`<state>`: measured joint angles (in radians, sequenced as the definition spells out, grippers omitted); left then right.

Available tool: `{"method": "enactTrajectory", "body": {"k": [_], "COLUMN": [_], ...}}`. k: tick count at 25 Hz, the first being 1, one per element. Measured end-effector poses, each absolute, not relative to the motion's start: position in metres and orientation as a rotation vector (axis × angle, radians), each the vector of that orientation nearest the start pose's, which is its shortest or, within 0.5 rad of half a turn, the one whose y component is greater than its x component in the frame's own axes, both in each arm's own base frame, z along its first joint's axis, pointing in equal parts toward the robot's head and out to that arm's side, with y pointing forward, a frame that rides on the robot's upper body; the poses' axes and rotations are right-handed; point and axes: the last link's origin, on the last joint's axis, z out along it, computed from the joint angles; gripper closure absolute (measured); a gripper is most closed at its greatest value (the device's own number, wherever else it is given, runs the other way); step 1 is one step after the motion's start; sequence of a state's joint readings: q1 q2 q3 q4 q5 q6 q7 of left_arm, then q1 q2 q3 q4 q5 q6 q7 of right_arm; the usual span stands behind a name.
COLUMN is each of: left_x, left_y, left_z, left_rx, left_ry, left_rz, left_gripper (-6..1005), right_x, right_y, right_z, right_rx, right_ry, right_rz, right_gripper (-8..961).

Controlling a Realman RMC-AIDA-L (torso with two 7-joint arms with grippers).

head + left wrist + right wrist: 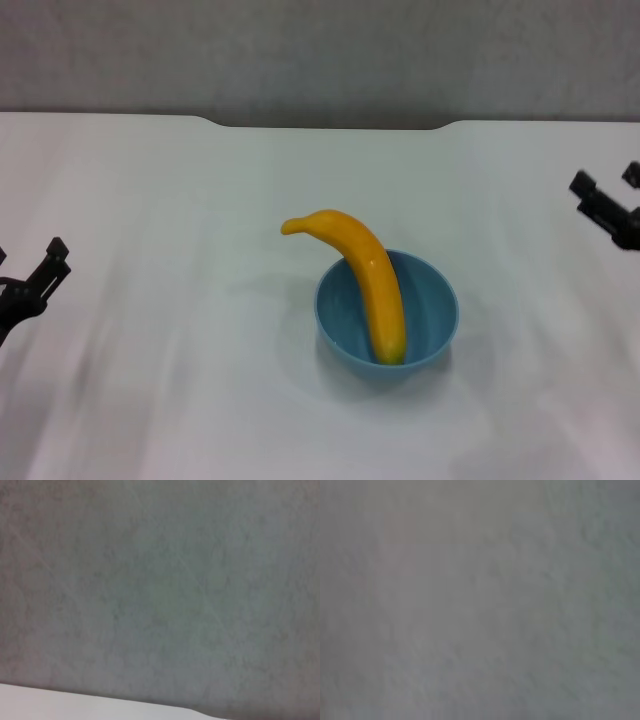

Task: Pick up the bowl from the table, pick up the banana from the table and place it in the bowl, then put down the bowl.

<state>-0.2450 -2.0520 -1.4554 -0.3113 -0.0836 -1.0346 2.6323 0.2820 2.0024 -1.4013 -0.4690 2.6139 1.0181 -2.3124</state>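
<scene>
The light blue bowl [430, 305] stands on the white table [180, 200] a little right of centre. The yellow banana [372, 275] lies in it, its dark end down at the bowl's near wall and its stem end sticking out over the far left rim. My left gripper [28, 258] is at the left edge of the head view, open and empty, well away from the bowl. My right gripper [606, 180] is at the right edge, open and empty, also well away. Neither wrist view shows the bowl or the banana.
The table's far edge has a shallow notch [330, 124] with a grey wall [320, 50] behind it. The left wrist view shows that wall [160, 580] and a strip of table [60, 705]; the right wrist view shows only grey.
</scene>
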Motion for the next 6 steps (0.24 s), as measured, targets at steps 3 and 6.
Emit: {"method": "enactTrajectory", "body": {"k": [3,6], "left_x": [-0.3646,-0.3651], "left_y": [0.3015,0.3019], "left_z": [0.0022,0.0012], "left_rx": [-1.589,-1.594], "left_ry": [-0.791,-0.789], "left_rz": [-0.766,-0.755], "left_gripper": [106,106], "right_x": [0.3371,0.3401], "right_y": [0.3353,0.3357], "right_z": [0.0206,0.0188], "right_rx": [-1.850,-1.857], "right_ry": [0.709,0.689], "right_rz": [0.787,0.738], "right_gripper": [73,73]}}
